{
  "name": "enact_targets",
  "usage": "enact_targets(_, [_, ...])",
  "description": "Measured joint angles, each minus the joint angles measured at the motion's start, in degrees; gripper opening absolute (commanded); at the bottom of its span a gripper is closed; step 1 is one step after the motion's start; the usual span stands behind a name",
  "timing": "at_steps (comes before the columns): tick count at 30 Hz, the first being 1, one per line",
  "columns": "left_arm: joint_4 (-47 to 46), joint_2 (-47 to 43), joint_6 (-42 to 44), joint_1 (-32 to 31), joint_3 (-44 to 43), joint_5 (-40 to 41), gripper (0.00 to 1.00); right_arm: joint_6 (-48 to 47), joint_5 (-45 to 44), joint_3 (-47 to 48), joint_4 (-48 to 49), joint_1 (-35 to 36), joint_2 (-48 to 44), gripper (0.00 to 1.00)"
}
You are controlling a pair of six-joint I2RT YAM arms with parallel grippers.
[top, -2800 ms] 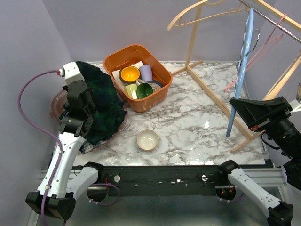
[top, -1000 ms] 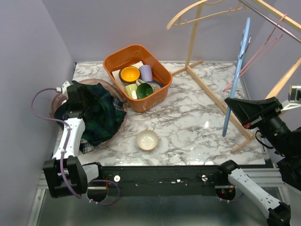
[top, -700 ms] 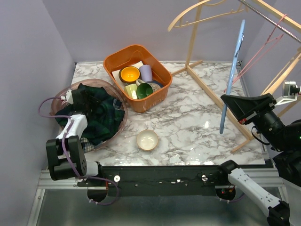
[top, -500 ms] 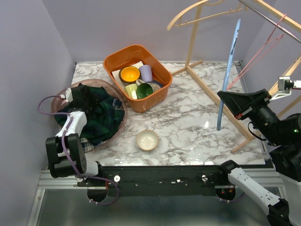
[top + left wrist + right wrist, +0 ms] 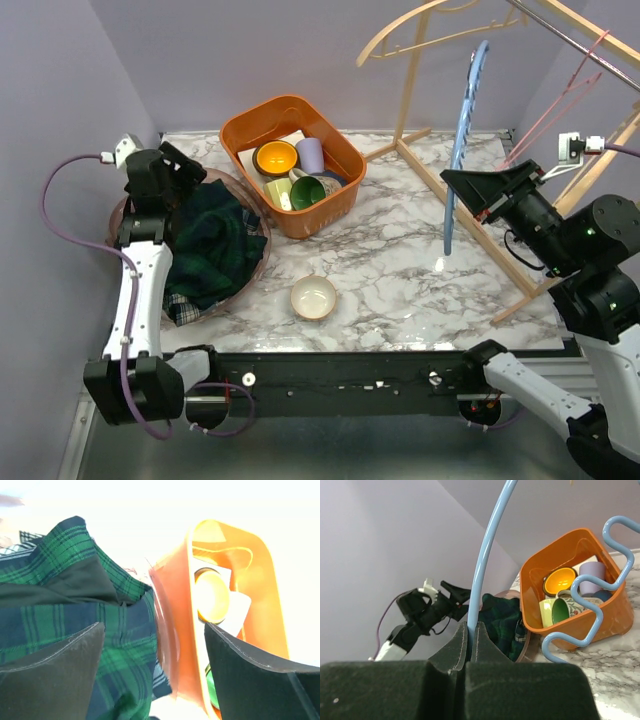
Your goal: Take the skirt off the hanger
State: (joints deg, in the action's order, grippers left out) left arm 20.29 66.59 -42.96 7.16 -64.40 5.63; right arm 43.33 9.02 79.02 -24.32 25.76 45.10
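The dark green plaid skirt point(image 5: 215, 245) lies bunched in a round pink basket point(image 5: 262, 225) at the table's left. No hanger is on it. My left gripper point(image 5: 185, 168) hovers above the basket's far edge, open and empty. In the left wrist view the skirt point(image 5: 60, 605) shows below and between the spread fingers of the left gripper point(image 5: 154, 627). My right gripper point(image 5: 447, 178) is shut on the light blue hanger point(image 5: 462, 130), held upright and bare over the table's right half. In the right wrist view the hanger point(image 5: 487, 545) rises out of the shut right gripper point(image 5: 469, 625).
An orange bin point(image 5: 240, 130) holding cups and a bowl stands at the back, right of the basket. A small cream bowl point(image 5: 313, 297) sits near the front edge. A wooden rack point(image 5: 450, 200) with a wooden hanger point(image 5: 420, 25) and a pink hanger point(image 5: 560, 100) fills the right side.
My left gripper has let go of the skirt, opened wide and risen off the basket. My right arm has carried the blue hanger leftward and a little lower.
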Motion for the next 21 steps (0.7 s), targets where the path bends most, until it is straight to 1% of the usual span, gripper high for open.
enact_targets(5, [1.7, -5.7, 5.9, -6.2, 2.1, 5.3, 0.91, -1.4, -4.5, 2.9, 0.9, 0.0, 3.8, 0.01])
enact_targets(7, [1.9, -7.3, 8.6, -9.2, 2.8, 5.8, 0.91, -2.0, -7.3, 4.1, 1.0, 0.0, 5.4, 0.01])
enact_targets(8, [1.4, -8.5, 10.6, -11.8, 3.6, 5.8, 0.91, -2.5, -9.1, 5.2, 1.1, 0.0, 6.7, 0.01])
enact_targets(9, [1.0, -9.2, 11.8, -13.0, 4.2, 5.6, 0.91, -2.9, -11.0, 6.6, 1.6, 0.0, 8.2, 0.01])
enact_targets(10, [0.4, -10.4, 13.6, -15.6, 5.2, 5.0, 0.92, -3.1, -11.6, 7.0, 2.0, 0.0, 8.9, 0.01])
enact_targets(11, [-0.2, -11.6, 15.0, -17.7, 6.3, 4.2, 0.96, -3.2, -12.8, 7.5, 2.9, 0.0, 10.1, 0.01])
enact_targets(14, [-3.2, -15.3, 18.1, -22.5, 10.2, 0.9, 0.99, -3.2, -15.2, 7.4, 5.9, 0.1, 12.8, 0.01])
enact_targets(17, [-5.9, -18.0, 19.9, -24.6, 13.7, -1.0, 0.99, -2.9, -18.8, 5.5, 11.0, 0.1, 14.8, 0.01])
enact_targets(21, [-8.3, -20.4, 20.7, -26.3, 17.4, -2.6, 0.99, -1.3, -24.2, 4.5, 14.6, 0.1, 16.8, 0.01])
